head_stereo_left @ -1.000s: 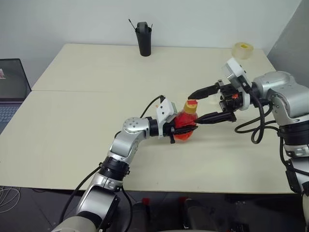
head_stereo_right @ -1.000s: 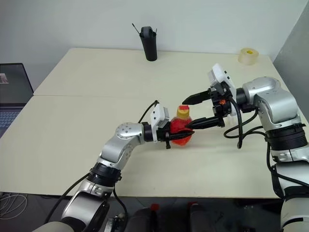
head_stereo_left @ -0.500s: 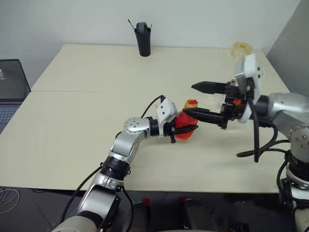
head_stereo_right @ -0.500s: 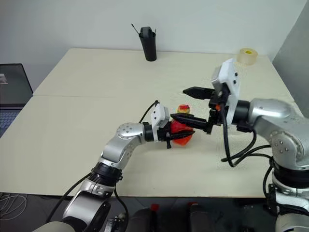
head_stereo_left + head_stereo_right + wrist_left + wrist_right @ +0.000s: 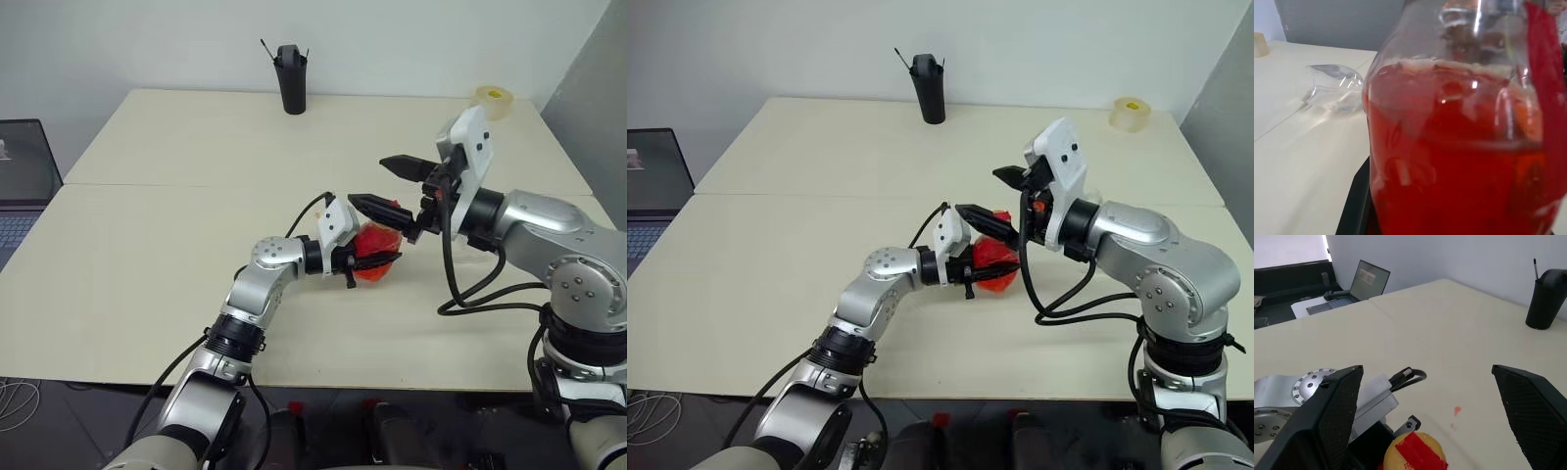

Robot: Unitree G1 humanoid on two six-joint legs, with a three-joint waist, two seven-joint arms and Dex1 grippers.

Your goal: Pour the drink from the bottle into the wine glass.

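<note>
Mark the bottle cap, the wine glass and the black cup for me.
bottle cap (image 5: pixel 1415 451): right wrist view, on the yellowish top with red tape.
wine glass (image 5: pixel 1334 90): left wrist view, on the clear bowl, lying on its side on the table.
black cup (image 5: pixel 292 83): left eye view, mid-body, at the table's far edge.

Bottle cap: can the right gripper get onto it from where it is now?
Probably yes. The right gripper is open, its fingers either side of the cap with nothing between. The left gripper grips the bottle lower on its body, leaving the top free.
</note>
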